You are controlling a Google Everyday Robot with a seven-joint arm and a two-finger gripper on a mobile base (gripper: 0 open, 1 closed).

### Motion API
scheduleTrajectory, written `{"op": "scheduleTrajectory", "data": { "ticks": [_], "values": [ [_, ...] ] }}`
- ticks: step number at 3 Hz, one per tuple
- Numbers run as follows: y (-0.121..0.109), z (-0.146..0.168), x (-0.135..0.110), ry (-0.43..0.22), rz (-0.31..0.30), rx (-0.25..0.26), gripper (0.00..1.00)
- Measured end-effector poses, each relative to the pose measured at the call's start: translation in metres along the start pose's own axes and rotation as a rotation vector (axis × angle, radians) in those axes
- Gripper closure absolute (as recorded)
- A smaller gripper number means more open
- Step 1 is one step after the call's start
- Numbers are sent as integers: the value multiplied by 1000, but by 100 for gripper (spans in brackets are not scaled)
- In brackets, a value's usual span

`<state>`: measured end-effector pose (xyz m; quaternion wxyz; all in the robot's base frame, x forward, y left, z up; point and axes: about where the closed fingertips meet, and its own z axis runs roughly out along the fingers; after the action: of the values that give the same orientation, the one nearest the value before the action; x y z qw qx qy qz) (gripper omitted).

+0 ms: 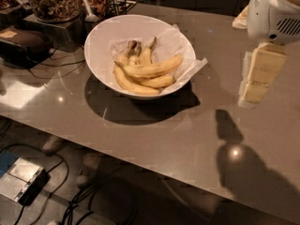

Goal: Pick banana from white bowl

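Well left of gripper (248, 96): banana (152, 70) in white bowl (100, 37).

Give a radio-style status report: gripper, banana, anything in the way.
Gripper above table, right of white bowl, apart from it. Banana lying in bowl on paper lining, ungrasped. Joined bananas touching it underneath.

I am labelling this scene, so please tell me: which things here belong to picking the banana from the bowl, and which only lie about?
Belong to the job: loose banana, lying on top in the white bowl; hand, above the table, right of the bowl.
Only lying about: joined bananas, paper lining, glass jar, black device, grey box on the floor.
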<state>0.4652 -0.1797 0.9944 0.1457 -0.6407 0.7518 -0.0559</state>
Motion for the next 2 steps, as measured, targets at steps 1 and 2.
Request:
{"op": "scheduleTrajectory", "data": {
  "ticks": [1,2],
  "values": [
    [-4,4,-9,7,-16,15,0],
    [-25,17,-46,-19,-60,27,0]
  ]
}}
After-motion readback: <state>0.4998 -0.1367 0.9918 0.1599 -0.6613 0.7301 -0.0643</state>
